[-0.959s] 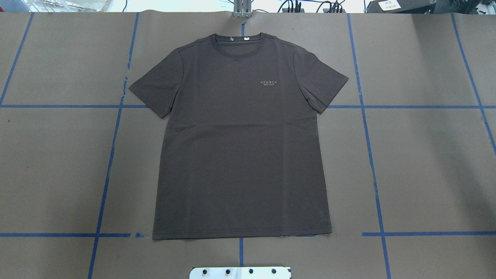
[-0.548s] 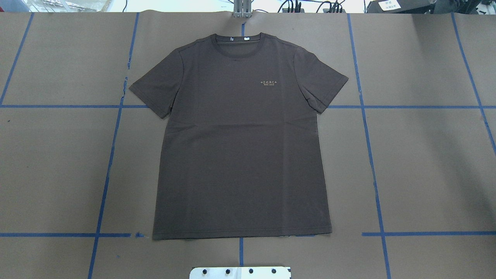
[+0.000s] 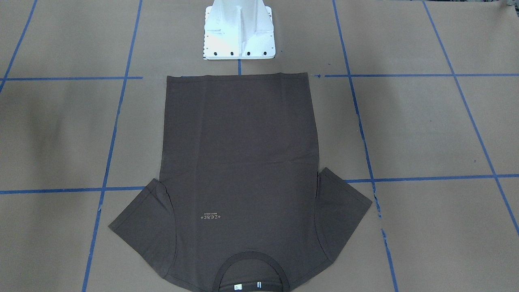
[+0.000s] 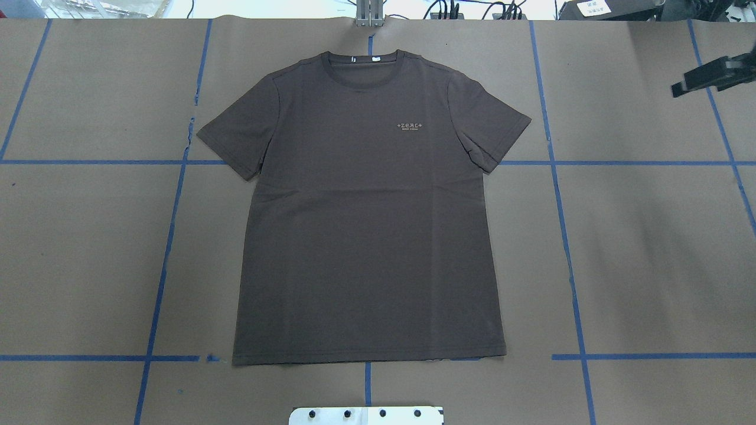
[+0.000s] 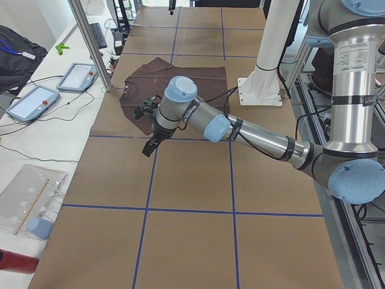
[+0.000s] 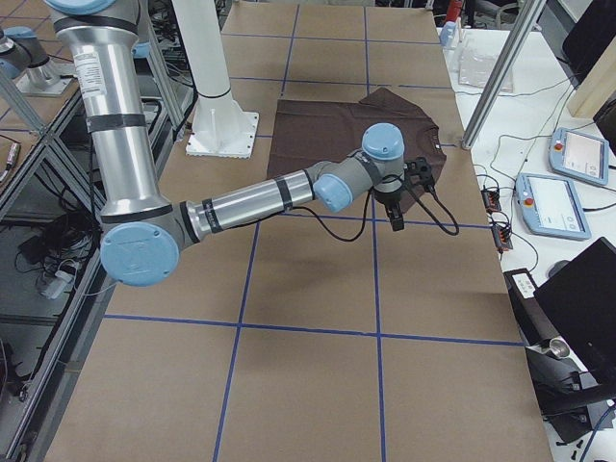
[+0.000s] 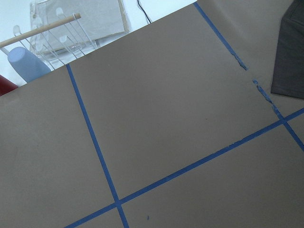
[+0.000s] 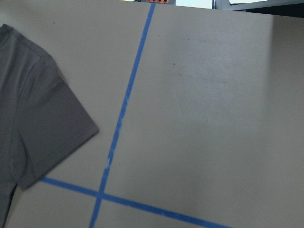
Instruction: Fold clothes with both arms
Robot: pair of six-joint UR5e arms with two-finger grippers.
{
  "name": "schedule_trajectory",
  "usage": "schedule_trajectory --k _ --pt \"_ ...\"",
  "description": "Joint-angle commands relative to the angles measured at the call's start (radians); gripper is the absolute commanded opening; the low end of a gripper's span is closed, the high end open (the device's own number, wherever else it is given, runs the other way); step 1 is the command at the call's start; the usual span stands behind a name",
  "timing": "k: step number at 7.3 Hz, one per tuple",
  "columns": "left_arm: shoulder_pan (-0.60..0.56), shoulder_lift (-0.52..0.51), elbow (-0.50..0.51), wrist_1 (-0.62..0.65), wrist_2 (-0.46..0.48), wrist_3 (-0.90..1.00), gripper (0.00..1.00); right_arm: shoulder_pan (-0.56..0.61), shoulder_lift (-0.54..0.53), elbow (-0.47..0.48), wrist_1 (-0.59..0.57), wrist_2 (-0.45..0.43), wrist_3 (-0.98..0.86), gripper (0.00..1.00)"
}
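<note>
The dark brown T-shirt (image 4: pixel 366 224) lies flat and face up on the brown paper, collar (image 4: pixel 363 71) at the far side, pale logo (image 4: pixel 411 126) on the chest, hem toward the base. It also shows as the T-shirt (image 3: pixel 239 162) in the front view. My right gripper (image 4: pixel 679 90) enters the overhead view at the upper right as a blurred black shape, well clear of the right sleeve (image 8: pixel 38 118); I cannot tell its state. My left gripper (image 5: pixel 148 147) hangs over bare paper beside the left sleeve (image 7: pixel 289 52); whether it is open or shut cannot be told.
The white base pedestal (image 3: pixel 238 30) stands just behind the hem. Blue tape lines (image 4: pixel 567 236) grid the paper. Teach pendants (image 5: pixel 30 99) and a metal pole (image 5: pixel 90 42) are off the far edge, with a clear plastic rack (image 7: pixel 71 28) by the left end.
The right gripper has come into the overhead view at the upper right, where nothing showed before. The T-shirt has not moved.
</note>
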Motion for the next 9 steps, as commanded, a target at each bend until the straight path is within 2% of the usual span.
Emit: schedule_trajectory --k 1,2,4,7,9 --pt "0.0 0.004 0.002 -0.017 0.002 0.0 1.0 -0.188 0.143 -0.217 0.272 -0.195 0.331 0.82" --pt "0.0 0.002 0.002 -0.019 0.002 0.0 1.0 -0.251 0.194 -0.271 0.291 -0.277 0.406 0.76" --pt "0.0 0.004 0.005 -0.019 0.002 0.002 1.0 -0.33 0.254 -0.349 0.302 -0.392 0.465 0.72" --pt "0.0 0.002 0.004 -0.019 0.003 0.002 1.0 -0.364 0.312 -0.479 0.349 -0.451 0.476 0.67" --pt "0.0 0.004 0.005 -0.019 0.003 0.002 1.0 -0.371 0.312 -0.486 0.348 -0.461 0.476 0.64"
